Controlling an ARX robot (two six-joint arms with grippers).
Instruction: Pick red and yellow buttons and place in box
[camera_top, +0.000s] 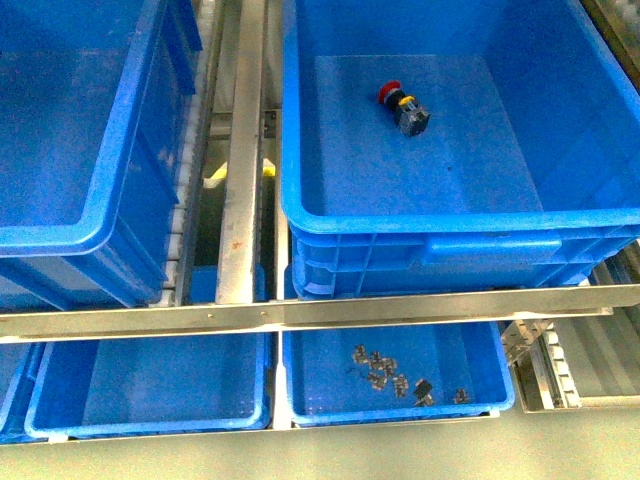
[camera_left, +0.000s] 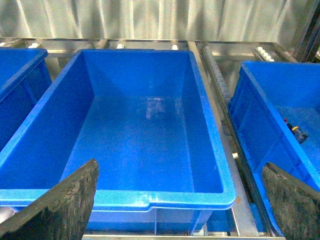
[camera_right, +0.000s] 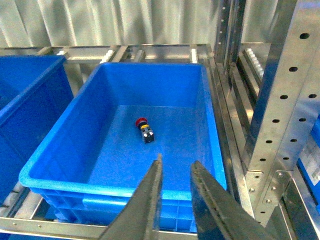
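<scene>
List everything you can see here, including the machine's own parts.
red button: one, red cap on a yellow-and-black body, lying on the floor of the right crate.
middle crate: one, blue, deep, left of the right crate, empty.
far crate: one, blue, left of the middle crate, only partly in view.
left tray: one, blue, shallow, lower level, bare.
right tray: one, blue, shallow, lower level.
small metal parts: several, grey, in the right tray.
rack rail: grey metal, between the levels.
left gripper: black, wide open, empty.
right gripper: black, slightly open, empty.
</scene>
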